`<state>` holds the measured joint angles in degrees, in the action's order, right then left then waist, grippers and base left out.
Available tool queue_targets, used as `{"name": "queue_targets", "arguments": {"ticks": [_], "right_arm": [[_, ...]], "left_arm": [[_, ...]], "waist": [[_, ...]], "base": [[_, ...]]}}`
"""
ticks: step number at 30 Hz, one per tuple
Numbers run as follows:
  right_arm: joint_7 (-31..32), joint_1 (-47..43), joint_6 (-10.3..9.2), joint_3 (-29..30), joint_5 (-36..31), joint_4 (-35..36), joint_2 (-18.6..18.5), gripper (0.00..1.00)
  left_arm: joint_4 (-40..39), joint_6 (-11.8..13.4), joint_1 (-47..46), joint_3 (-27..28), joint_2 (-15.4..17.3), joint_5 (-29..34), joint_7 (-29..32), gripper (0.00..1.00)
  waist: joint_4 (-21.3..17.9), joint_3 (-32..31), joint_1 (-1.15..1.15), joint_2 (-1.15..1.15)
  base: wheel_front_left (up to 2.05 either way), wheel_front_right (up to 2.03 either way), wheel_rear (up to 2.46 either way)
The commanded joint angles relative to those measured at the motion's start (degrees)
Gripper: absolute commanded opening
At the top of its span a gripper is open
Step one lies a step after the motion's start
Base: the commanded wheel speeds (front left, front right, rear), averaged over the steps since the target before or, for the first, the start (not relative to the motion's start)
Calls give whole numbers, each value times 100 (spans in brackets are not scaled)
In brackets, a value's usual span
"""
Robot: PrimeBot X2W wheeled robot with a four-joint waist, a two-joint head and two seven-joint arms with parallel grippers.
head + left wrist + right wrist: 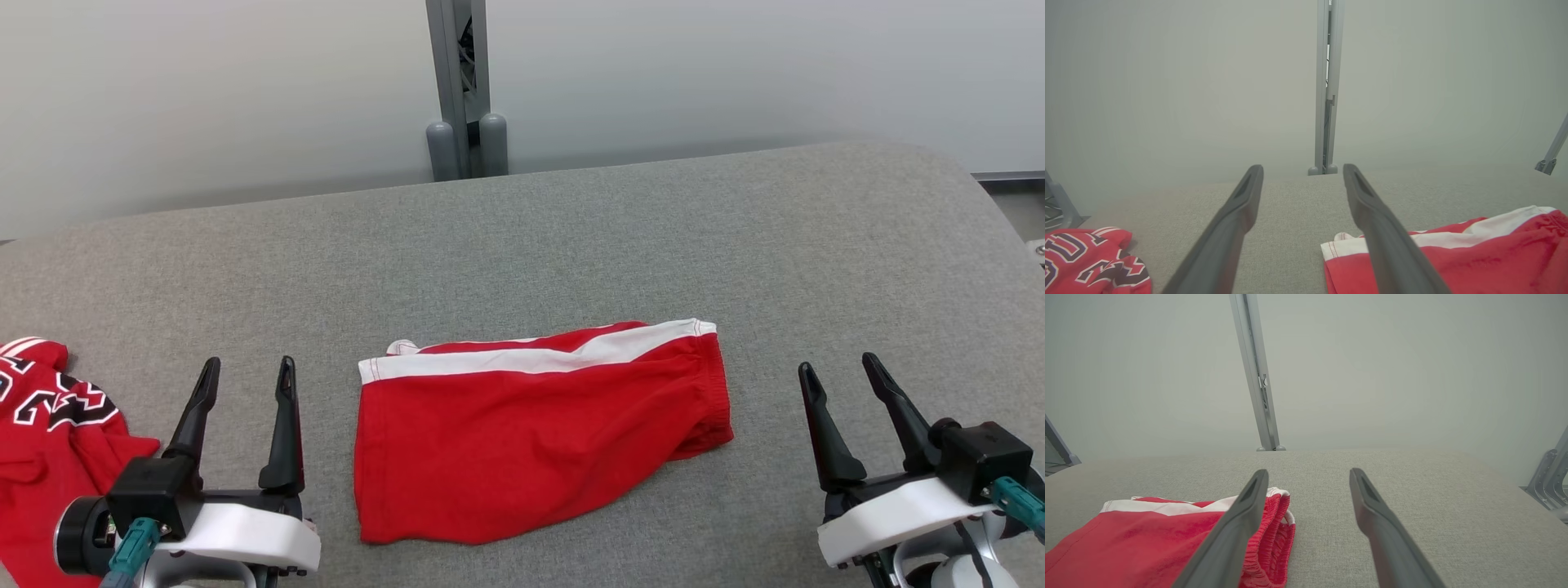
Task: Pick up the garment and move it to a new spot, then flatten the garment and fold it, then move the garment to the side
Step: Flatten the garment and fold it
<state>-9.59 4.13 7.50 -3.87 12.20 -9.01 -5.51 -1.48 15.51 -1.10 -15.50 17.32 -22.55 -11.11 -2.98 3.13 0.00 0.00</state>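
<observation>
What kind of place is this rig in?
Probably a lab test cell, not a home: a grey cloth-covered table, plain pale panels joined by a metal post, and red shorts laid out flat.

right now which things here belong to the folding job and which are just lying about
Job: red shorts, left gripper, right gripper, both open.
Lying about: red jersey at the left, grey post behind.

Partial, unreadable lettering on red jersey point(57, 457)
</observation>
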Motion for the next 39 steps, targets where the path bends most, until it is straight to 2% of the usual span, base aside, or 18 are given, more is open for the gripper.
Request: {"name": "queue_targets", "arguments": {"ticks": [1, 9, 15, 25, 30, 31, 38, 39], "right_arm": [[16, -35, -2, 33, 1, 37, -14, 100], [69, 37, -2, 50, 23, 75, -52, 100], [42, 330, -2, -123, 152, -207, -164, 100], [-225, 1171, -2, -852, 575, -1935, -287, 100], [-308, 1441, -2, -937, 838, -2795, -258, 100], [-308, 1441, -2, -937, 838, -2795, -258, 100], [275, 1684, -2, -1276, 1324, -3559, -244, 100], [365, 1708, -2, -1326, 1398, -3584, -254, 93]], "left_arm": [[-59, 25, 44, 8, 18, -10, 21, 100], [-113, 64, 12, -36, 22, -23, 81, 100], [-125, 46, -132, -102, -11, -7, 89, 100], [-14, -20, -443, -293, -129, 53, 65, 100], [124, -43, -496, -363, -205, 34, 22, 100], [124, -43, -496, -363, -205, 34, 22, 100], [292, -93, -584, -407, -225, -6, 4, 100], [315, -104, -602, -411, -229, -17, 5, 100]], "waist": [[4, 6, 0, 0], [45, 50, 0, 0], [225, 174, 0, 0], [678, 547, 0, 0], [752, 635, 0, 0], [752, 635, 0, 0], [653, 731, 0, 0], [634, 735, 0, 0]], "base": [[0, 0, 0], [0, 0, 0], [0, 0, 0], [0, 0, 0], [0, 0, 0], [0, 0, 0], [0, 0, 0], [0, 0, 0]]}}
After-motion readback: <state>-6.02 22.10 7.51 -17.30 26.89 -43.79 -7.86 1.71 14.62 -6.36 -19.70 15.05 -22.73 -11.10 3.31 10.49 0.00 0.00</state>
